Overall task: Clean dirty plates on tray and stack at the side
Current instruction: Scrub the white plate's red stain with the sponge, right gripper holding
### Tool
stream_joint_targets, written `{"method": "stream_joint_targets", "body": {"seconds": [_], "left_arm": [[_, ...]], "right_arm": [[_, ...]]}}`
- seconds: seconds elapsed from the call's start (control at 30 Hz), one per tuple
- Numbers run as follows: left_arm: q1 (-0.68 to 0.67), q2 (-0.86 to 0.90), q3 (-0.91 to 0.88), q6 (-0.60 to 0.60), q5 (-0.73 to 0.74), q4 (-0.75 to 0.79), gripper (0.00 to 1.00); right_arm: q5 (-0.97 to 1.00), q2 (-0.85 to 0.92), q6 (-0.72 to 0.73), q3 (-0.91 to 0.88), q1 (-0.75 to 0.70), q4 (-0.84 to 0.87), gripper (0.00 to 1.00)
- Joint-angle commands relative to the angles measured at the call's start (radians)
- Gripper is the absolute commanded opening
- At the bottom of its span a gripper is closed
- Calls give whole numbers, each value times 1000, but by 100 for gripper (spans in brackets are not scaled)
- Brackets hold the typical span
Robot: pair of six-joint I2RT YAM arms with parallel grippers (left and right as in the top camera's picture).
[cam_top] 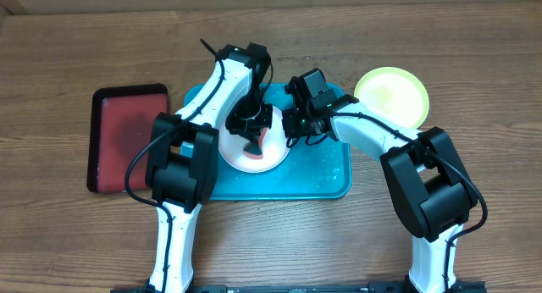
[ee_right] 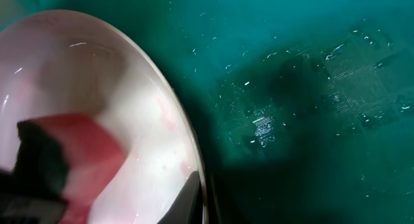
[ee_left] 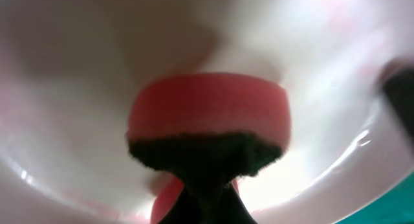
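Observation:
A white plate (cam_top: pixel 269 157) lies on the turquoise tray (cam_top: pixel 326 174), with faint red smears on its inside (ee_right: pixel 162 114). My left gripper (cam_top: pixel 251 137) is shut on a pink sponge (ee_left: pixel 207 104) with a dark scouring side, and the sponge presses onto the plate's inner surface (ee_left: pixel 77 88). At the plate's right rim my right gripper (cam_top: pixel 294 128) is shut on the edge, one dark finger (ee_right: pixel 187 201) inside the rim. A lime-green plate (cam_top: pixel 391 96) rests on the table, right of the tray.
A dark red tray with a black rim (cam_top: pixel 127 139) lies on the wooden table left of the turquoise tray. The tray's wet floor (ee_right: pixel 310 88) shows water drops to the right of the white plate.

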Motion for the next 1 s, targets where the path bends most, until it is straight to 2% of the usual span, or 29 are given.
{"method": "stream_joint_targets", "body": {"seconds": [0.0, 0.1, 0.2, 0.27, 0.33, 0.4, 0.53, 0.6, 0.67, 0.73, 0.83, 0.97], "left_arm": [[6, 25, 2, 30, -163, -52, 4], [11, 25, 2, 20, -356, -87, 4], [19, 25, 3, -63, -552, -90, 4], [24, 25, 4, -116, -609, -65, 4], [24, 25, 4, -143, -579, -27, 4], [24, 25, 4, -144, -484, 22, 4], [23, 25, 3, -137, -72, 127, 4], [18, 25, 2, -79, 131, 158, 4], [9, 25, 2, -31, 216, 163, 4], [-3, 25, 2, 17, 233, 140, 4], [-20, 25, 2, 96, 177, 72, 4], [-29, 25, 2, 112, -52, -26, 4]], "right_arm": [[63, 43, 0, -22, -6, -19, 5], [63, 43, -1, -22, -6, -19, 5], [63, 43, 0, -22, -6, -18, 5], [63, 43, 0, -22, -6, -16, 5], [63, 43, 0, -22, -6, -15, 5], [63, 43, 0, -22, -6, -15, 5], [63, 43, 0, -22, -6, -16, 5], [63, 43, -1, -22, -6, -16, 5], [64, 43, -1, -22, -6, -16, 5], [63, 43, -1, -22, -6, -17, 5], [63, 43, -1, -22, -6, -20, 5], [63, 43, -1, -22, -6, -19, 5]]}}
